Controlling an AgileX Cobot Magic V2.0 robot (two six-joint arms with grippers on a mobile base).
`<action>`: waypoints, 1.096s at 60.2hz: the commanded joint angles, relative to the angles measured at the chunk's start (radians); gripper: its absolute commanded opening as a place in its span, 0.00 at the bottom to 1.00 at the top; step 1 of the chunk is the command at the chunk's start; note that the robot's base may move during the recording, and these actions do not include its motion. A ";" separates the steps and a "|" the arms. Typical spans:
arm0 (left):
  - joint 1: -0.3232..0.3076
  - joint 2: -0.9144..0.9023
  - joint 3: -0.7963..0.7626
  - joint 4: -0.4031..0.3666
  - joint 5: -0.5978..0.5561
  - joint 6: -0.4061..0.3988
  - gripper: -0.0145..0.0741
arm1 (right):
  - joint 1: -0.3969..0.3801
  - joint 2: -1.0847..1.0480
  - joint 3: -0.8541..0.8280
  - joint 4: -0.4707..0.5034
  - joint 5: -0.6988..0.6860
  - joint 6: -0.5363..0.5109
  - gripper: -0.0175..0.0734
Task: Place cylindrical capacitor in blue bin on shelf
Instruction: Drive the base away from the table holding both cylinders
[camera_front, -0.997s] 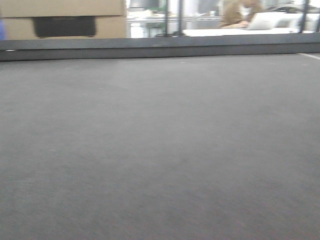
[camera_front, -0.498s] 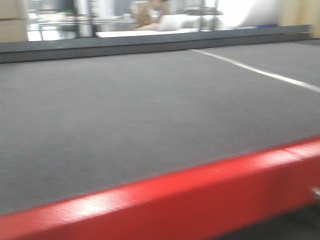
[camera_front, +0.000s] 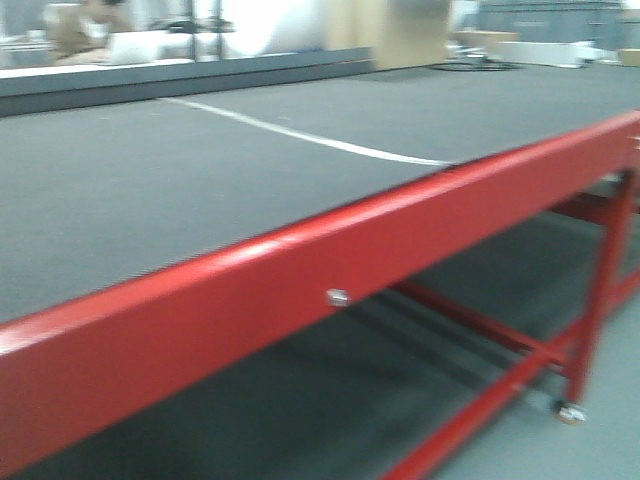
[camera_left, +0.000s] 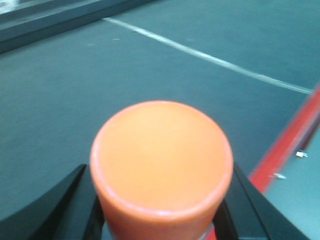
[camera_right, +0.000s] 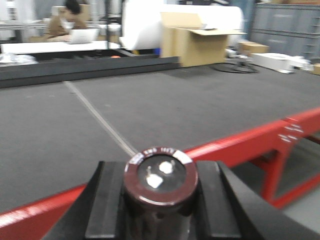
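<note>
light: bright | blur: motion, all views | tint: left wrist teal

An industrial workshop hall: long red-framed table (camera_front: 300, 270) with grey matting (camera_front: 150, 190), cardboard box (camera_right: 192, 45), grey cabinets (camera_right: 285, 21) behind.

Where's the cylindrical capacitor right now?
Right wrist view, bottom centre: the cylindrical capacitor sits clamped in the right pincer, between its black fingers, with the table's red rail just beyond it.

Dark brown cylindrical capacitor (camera_right: 160, 177), upright, brown-rimmed top with two metal terminals, clamped in right tool (camera_right: 161, 200)
</note>
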 joint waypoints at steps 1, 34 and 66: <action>-0.005 -0.005 -0.006 -0.002 -0.019 -0.006 0.04 | -0.001 -0.005 -0.002 -0.003 -0.024 -0.002 0.01; -0.005 -0.005 -0.006 -0.002 -0.019 -0.006 0.04 | -0.001 -0.005 -0.002 -0.003 -0.024 -0.002 0.01; -0.005 -0.005 -0.006 -0.002 -0.019 -0.006 0.04 | -0.001 -0.005 -0.002 -0.003 -0.024 -0.002 0.01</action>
